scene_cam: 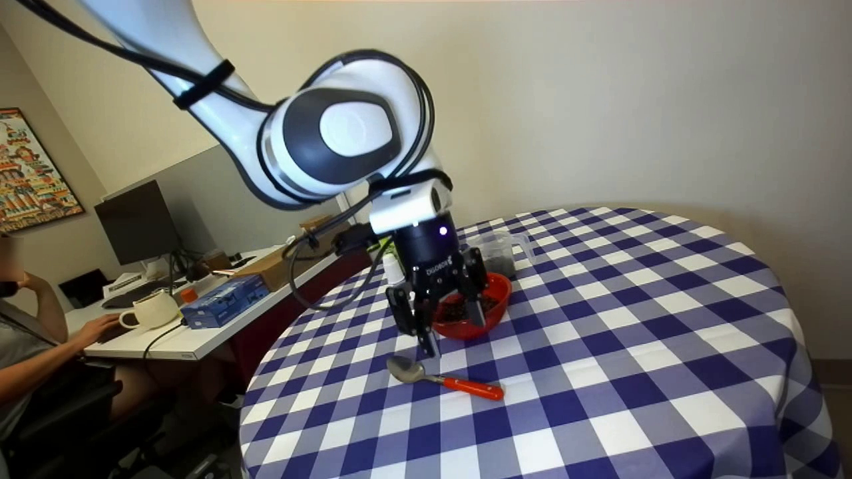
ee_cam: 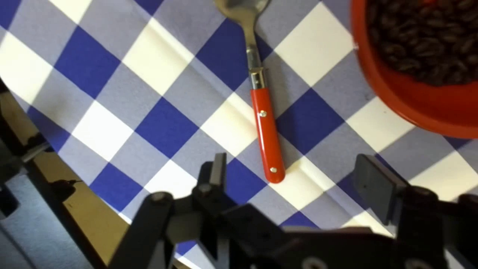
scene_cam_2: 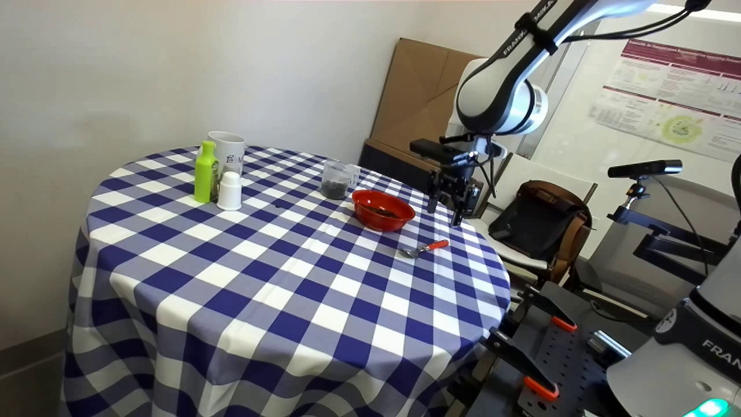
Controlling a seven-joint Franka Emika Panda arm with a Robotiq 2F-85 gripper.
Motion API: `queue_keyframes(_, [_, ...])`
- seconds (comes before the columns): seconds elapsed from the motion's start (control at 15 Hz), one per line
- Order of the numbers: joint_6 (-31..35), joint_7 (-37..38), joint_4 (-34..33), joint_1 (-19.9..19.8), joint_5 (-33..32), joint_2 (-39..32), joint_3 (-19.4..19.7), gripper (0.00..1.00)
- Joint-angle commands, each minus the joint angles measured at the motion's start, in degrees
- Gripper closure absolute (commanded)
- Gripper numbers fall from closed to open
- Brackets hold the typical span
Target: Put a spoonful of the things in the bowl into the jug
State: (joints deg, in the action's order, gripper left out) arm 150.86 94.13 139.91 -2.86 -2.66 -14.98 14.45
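Observation:
The spoon with a red handle lies flat on the checked tablecloth in both exterior views (scene_cam: pixel 472 388) (scene_cam_2: pixel 433 247) and in the wrist view (ee_cam: pixel 267 130). The red bowl (scene_cam: pixel 466 331) (scene_cam_2: pixel 376 223) (ee_cam: pixel 444 112) stands beside it and holds dark coffee beans (ee_cam: pixel 429 45). The clear jug (scene_cam: pixel 491 246) (scene_cam_2: pixel 334 172) stands beyond the bowl with dark contents at its bottom; it is out of the wrist view. My gripper (scene_cam: pixel 454 334) (scene_cam_2: pixel 444 215) (ee_cam: pixel 293 168) is open and empty above the table. In the wrist view the spoon's handle end appears between its fingers, untouched.
A green bottle (scene_cam_2: pixel 204 174), a white shaker and a white mug (scene_cam_2: pixel 234 145) stand together on the round table, away from the bowl. A person sits at a desk (scene_cam: pixel 173 346) beside the table. A bag rests on a chair (scene_cam_2: pixel 521 260) past the table edge.

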Motion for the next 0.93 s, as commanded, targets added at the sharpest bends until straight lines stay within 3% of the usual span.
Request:
queue_keyframes(0.0, [-8.3,4.5,-0.9,-0.8,4.6,9.9,0.3,0.0])
queue_keyframes(0.13, [-9.8,6.8,-2.5,-1.5,2.3,13.1,0.0,0.0])
queue_keyframes(0.2, [-13.4,2.4,-4.0,-2.0,-0.5,14.3,-0.7,0.0])
queue_keyframes(0.47, [-22.8,-11.3,-10.1,-2.7,2.0,17.1,-3.6,0.0])
queue_keyframes(0.87, [-31.0,-23.8,-16.1,-1.0,1.6,19.8,-8.5,0.0])
